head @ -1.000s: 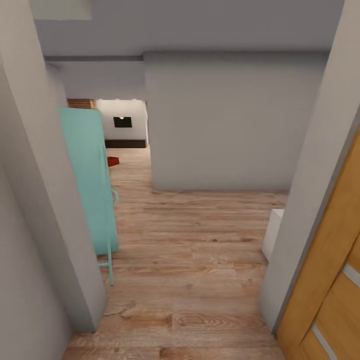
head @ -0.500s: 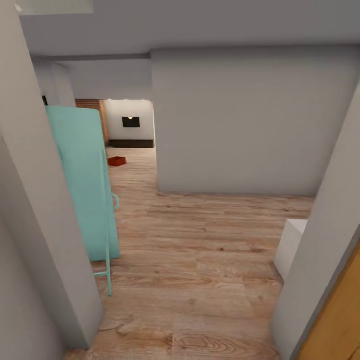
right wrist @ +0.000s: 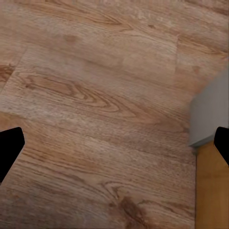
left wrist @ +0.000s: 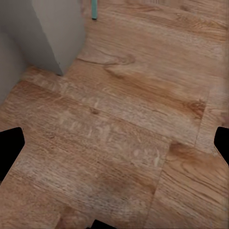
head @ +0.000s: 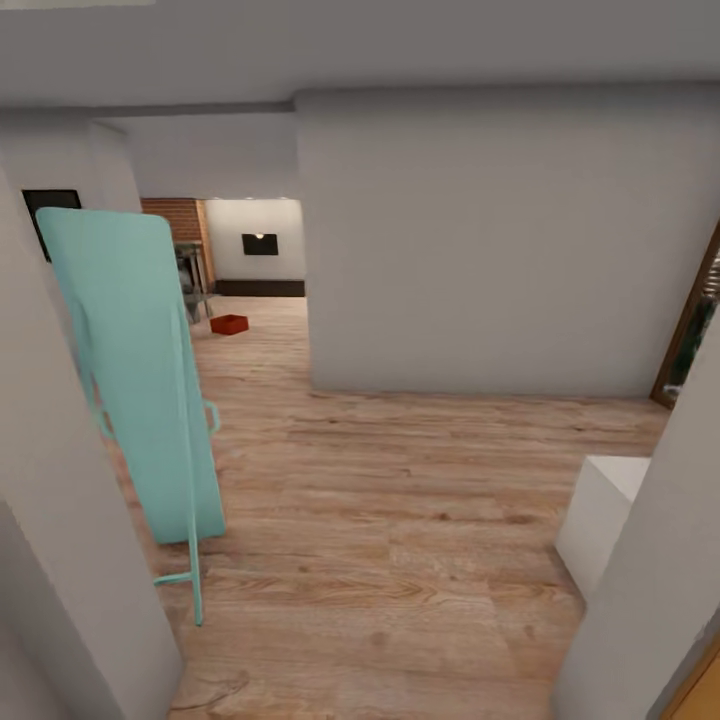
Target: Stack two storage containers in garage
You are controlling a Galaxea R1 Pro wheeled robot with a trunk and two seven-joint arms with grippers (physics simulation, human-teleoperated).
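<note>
Wood planking (head: pixel 400 520) runs the length of the corridor I am driving through, with grey walls (head: pixel 480 250) on both sides. One rust-red storage container (head: pixel 229 324) sits on the planks far ahead, past the corner, in the lit room with the brick wall (head: pixel 175 215). A turquoise standing panel (head: pixel 135 370) leans close on my left; a white block (head: pixel 605 515) sits low on my right. Both wrist cameras look down on bare planks. Left gripper (left wrist: pixel 114 143) fingers are spread wide, nothing between them; right gripper (right wrist: pixel 114 143) likewise spread and empty
</note>
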